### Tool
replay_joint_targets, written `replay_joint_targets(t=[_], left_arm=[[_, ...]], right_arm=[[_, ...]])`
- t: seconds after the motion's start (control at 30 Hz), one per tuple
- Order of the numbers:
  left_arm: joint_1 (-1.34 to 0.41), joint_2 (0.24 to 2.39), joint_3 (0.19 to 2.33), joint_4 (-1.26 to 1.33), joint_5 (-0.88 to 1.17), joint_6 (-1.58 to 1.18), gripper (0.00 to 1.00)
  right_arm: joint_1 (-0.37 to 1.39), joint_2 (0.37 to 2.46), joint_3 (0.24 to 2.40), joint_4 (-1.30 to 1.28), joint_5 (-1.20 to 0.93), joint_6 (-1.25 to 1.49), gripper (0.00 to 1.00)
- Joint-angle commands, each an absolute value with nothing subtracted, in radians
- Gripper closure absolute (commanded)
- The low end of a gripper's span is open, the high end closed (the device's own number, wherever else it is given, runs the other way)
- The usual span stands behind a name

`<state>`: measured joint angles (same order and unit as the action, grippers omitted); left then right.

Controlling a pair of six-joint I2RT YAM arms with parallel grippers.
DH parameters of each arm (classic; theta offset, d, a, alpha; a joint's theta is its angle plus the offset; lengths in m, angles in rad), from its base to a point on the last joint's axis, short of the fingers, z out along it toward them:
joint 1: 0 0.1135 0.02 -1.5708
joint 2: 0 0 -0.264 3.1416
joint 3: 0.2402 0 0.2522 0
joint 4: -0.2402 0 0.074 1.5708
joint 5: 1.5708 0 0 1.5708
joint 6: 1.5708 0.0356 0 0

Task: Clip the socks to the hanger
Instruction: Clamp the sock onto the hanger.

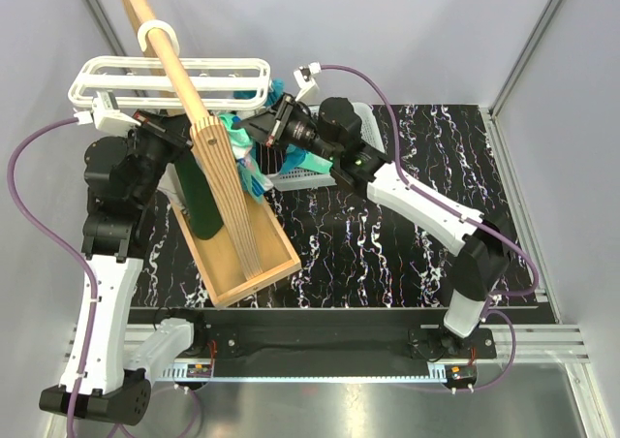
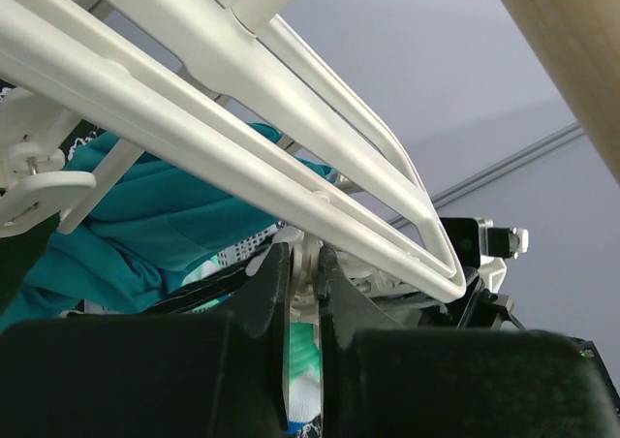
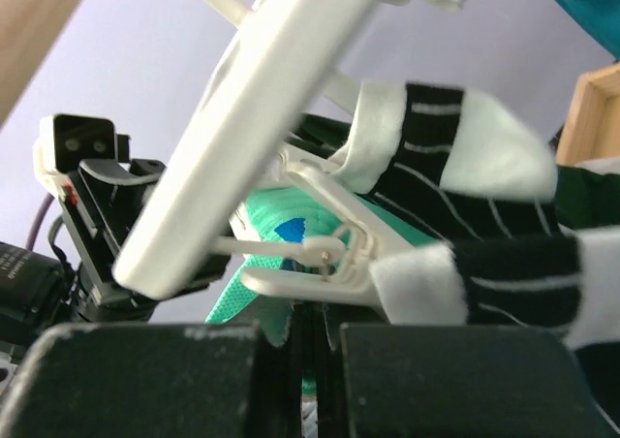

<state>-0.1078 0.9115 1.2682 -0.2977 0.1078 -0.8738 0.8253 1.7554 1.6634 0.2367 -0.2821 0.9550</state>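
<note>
- Top external view, near edge: both arms rise from their bases and reach away toward the far left corner of the black marbled table (image 1: pixel 387 234).
- Next out: a slatted wooden stand (image 1: pixel 237 234) stands upright on the table. A dark green garment (image 1: pixel 199 201) lies against its left side.
- Basket (image 1: pixel 315 174): grey mesh, just beyond the stand's right edge, under the right arm.
- Right gripper (image 3: pixel 315 312): jaws drawn to a thin slit, nipping the upper part of the mint sock (image 3: pixel 276 230). It is directly below a white clip (image 3: pixel 325 259) of the hanger.
- Striped socks (image 3: pixel 475 205): two, black and white, just right of that clip, one above the other in the right wrist view. The lower one's white cuff meets the clip's tip. Whether the clip bites it, I cannot tell.
- Left gripper (image 2: pixel 303 264): pinched tight on a white clip tab (image 2: pixel 306 285) under the hanger bars. A strip of mint-and-white fabric shows lower in the slit. Whether that fabric is gripped, and whether this is the same clip, cannot be told.
- Hanger (image 1: pixel 242 68): hooked over the wooden pole (image 1: pixel 160 41), above the table's far left. Both grippers meet beneath its right end.
- Teal cloth (image 1: pixel 262 99): bunched at the hanger's right end, beyond the grippers.
</note>
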Motion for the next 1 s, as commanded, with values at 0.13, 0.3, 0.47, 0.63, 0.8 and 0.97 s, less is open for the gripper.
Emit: replay_joint_targets(t=[0.13,0.3,0.47,0.63,0.8,0.97], left_arm=[[-0.112,0.902,1.267,-0.307,0.103,-0.879,1.00],[-0.112,0.882,1.261,-0.299,0.083,-0.876,1.00],[-0.110,0.828,1.235,-0.279,0.061,-0.876,1.00],[-0.110,0.810,1.227,-0.264,0.054,-0.882,1.00],[-0.110,0.837,1.232,-0.261,0.084,-0.897,1.00],[-0.112,0.861,1.229,-0.265,0.104,-0.902,1.00]], right_arm=[[0.842,1.778,1.767,0.258,-0.298,0.974,1.00],[0.847,1.779,1.750,0.236,-0.290,0.966,1.00],[0.847,1.772,1.730,0.204,-0.276,0.957,1.00],[0.848,1.753,1.704,0.198,-0.265,0.945,1.00],[0.851,1.758,1.721,0.213,-0.307,0.963,1.00],[0.859,1.758,1.718,0.251,-0.324,0.996,1.00]])
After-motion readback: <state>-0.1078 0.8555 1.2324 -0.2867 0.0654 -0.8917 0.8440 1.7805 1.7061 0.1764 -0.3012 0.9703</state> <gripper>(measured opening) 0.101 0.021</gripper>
